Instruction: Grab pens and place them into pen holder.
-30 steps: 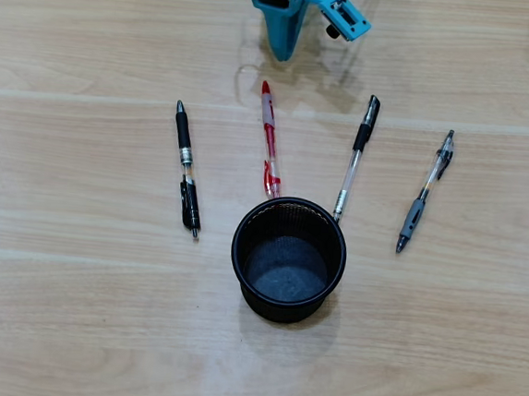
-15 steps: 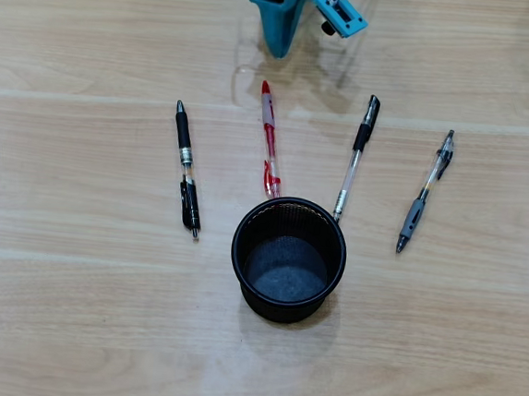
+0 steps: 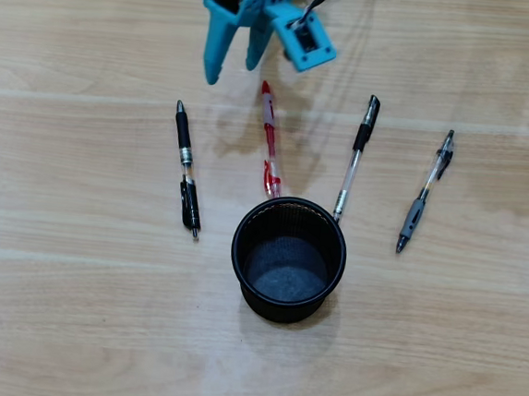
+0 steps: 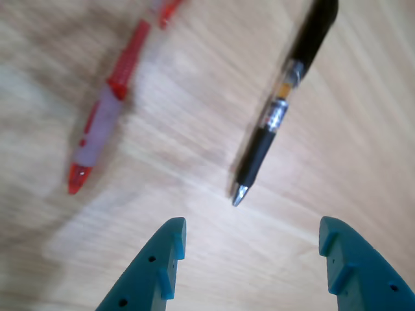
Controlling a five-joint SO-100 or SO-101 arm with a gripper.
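- Pale wood-grain table fills the overhead view, bare apart from the task items.
- Black mesh pen holder stands upright at centre, empty.
- Four pens lie around it: black pen at 10 o'clock, red pen at 12, black-capped clear pen at 1, grey-grip pen at 2.
- Teal gripper hovers at 11 o'clock, jaws spread wide, holding nothing; wrist view shows the black pen just beyond its fingertips.

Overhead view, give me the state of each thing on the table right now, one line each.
Gripper: open, holding nothing.
Black pen: lying flat on the table.
Red pen: lying flat.
Black-capped clear pen: lying flat.
Grey-grip pen: lying flat.
Pen holder: upright, empty.
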